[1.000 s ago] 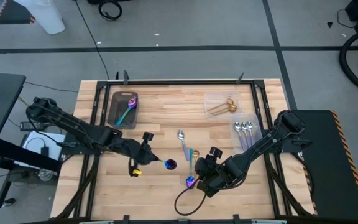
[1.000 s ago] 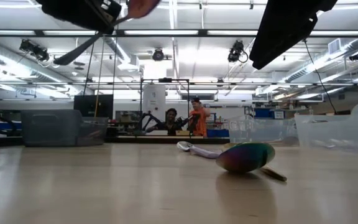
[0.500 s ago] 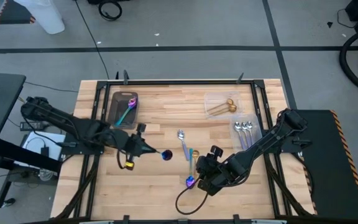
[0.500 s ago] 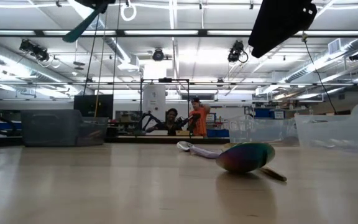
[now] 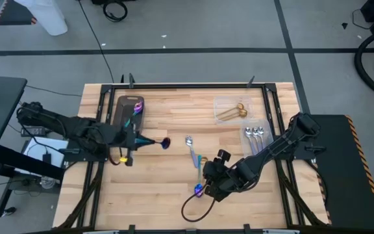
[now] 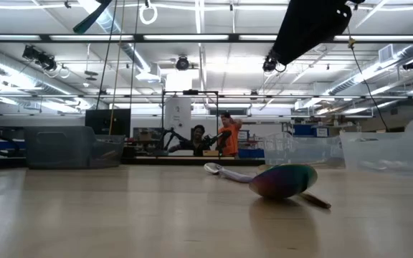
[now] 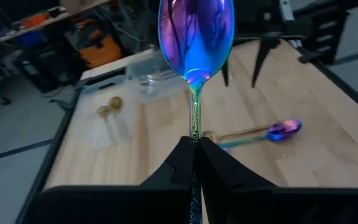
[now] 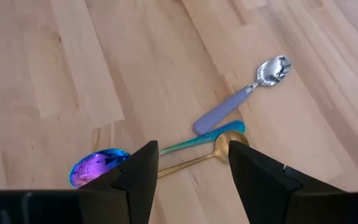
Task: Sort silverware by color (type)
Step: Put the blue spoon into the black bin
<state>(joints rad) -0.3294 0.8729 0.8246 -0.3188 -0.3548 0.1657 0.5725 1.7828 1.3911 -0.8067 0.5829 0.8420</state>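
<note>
My left gripper point(image 5: 141, 141) is shut on an iridescent purple-blue spoon point(image 5: 166, 142), held in the air just right of the dark tray point(image 5: 123, 121). Another iridescent spoon point(image 5: 132, 116) lies in that tray. Near the front middle, my right gripper point(image 8: 191, 168) hovers open over an iridescent spoon point(image 8: 98, 167) that lies crossed with a gold spoon point(image 8: 225, 144). A silver spoon point(image 8: 272, 70) lies flat just beyond them. The low view shows the iridescent spoon's bowl point(image 6: 282, 180) resting on the wood. My left gripper pinches the spoon's thin handle point(image 7: 194, 138) between its two fingertips, with the fingers running along the handle. The bowl point(image 7: 196, 37) sticks out ahead of the fingers toward the table's right. The spoon is lifted clear of the table, roughly level.
At the far right, one clear container point(image 5: 232, 112) holds gold spoons and another point(image 5: 255, 133) holds silver spoons. A black cable point(image 5: 190, 209) loops from my right arm above the table at the near edge. Bare wood lies between the two arms.
My left gripper, still shut on the iridescent spoon, has risen and drawn back toward the far left, ending beside the dark tray. The spoon has travelled with it, clear of the table. My right gripper has stayed over the crossed spoons.
</note>
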